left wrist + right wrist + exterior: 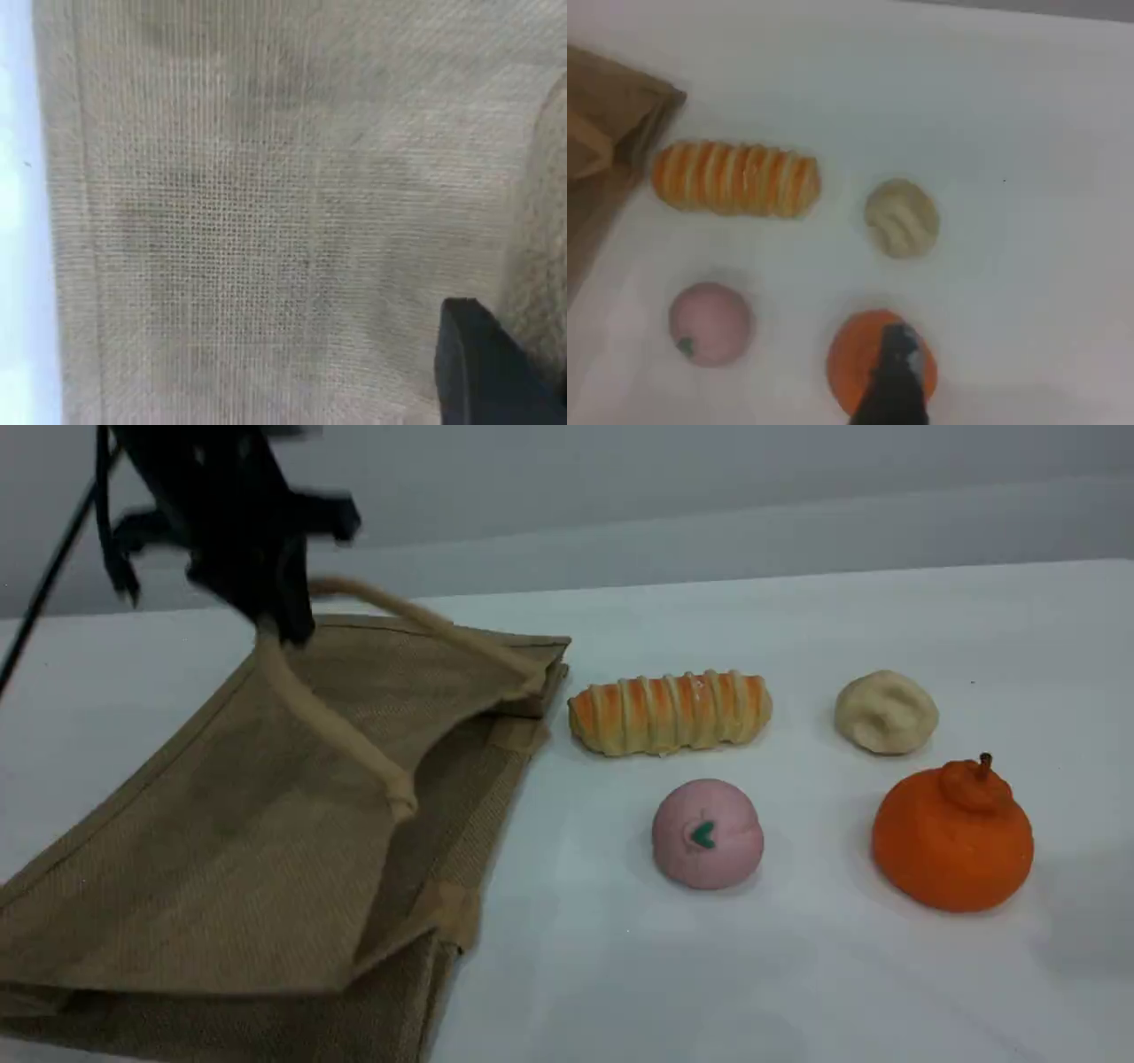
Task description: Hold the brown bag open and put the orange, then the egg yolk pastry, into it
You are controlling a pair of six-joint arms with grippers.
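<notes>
A striped bread roll (670, 713) lies behind a pink ball (707, 833) on the white table (797, 974).

Under my left wrist camera the brown bag (266, 204) is coarse woven jute, rough and matt, with an open grid weave; its handle (337, 731) is a paler twisted rope (fuzzy-looking). My left end effector (279, 615) is matt black, apparently plastic. The orange (952, 841) looks matt and faintly grainy. The egg yolk pastry (886, 711) is dull, creased and doughy. The bread roll (671, 711) has a slight sheen. The pink ball (707, 833) is matt. The table (797, 974) is smooth white.
</notes>
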